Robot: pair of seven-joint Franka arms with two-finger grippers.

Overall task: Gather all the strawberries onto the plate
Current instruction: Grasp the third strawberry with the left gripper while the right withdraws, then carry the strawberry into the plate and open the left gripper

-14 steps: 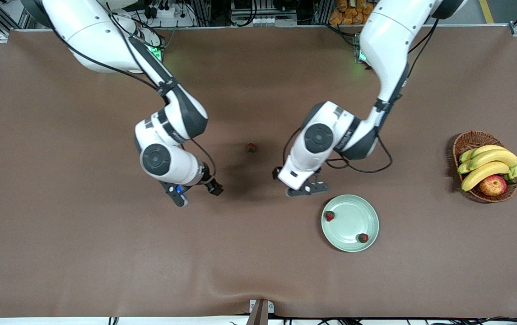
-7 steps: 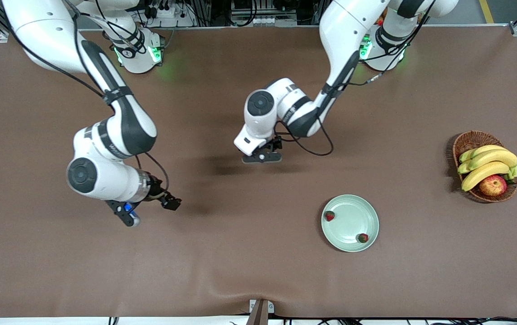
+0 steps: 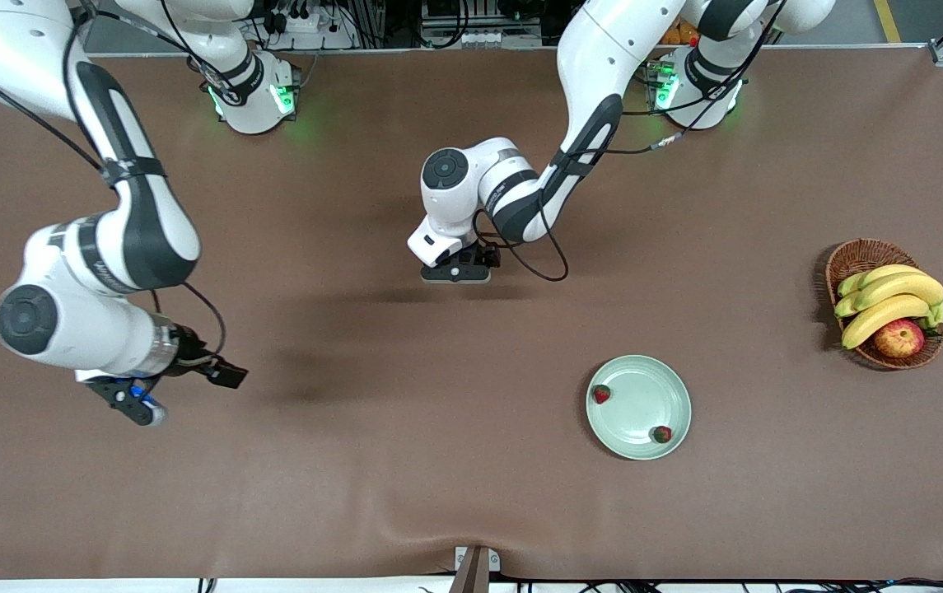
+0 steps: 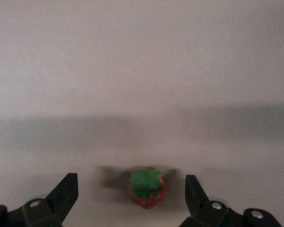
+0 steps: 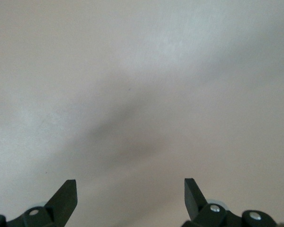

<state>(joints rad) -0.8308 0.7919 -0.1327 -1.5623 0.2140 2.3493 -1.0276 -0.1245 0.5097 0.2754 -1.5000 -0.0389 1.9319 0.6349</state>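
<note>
The left gripper [image 3: 456, 272] hangs over the middle of the brown table [image 3: 356, 461]. Its 2 fingers [image 4: 66, 194] stand wide apart. The left wrist view shows 1 strawberry [image 4: 147, 188] lying on the table between those fingers, with its green top facing up. Neither finger touches the berry. In the front view the gripper hides this berry.

The pale green plate [image 3: 638, 387] sits nearer to the front camera than the left gripper, toward the left arm's end of the table. 2 strawberries lie in it. One strawberry [image 3: 600, 394] is by the rim on the side toward the right arm. The other strawberry [image 3: 662, 434] is by the rim nearest the front camera.

The right gripper [image 3: 137, 402] is moving over bare table at the right arm's end, well apart from the plate. Its fingers [image 5: 65, 195] are spread wide too, and they hold nothing.

A wicker basket [image 3: 858, 255] with bananas [image 3: 891, 301] and an apple [image 3: 899, 338] sits at the left arm's end of the table.
</note>
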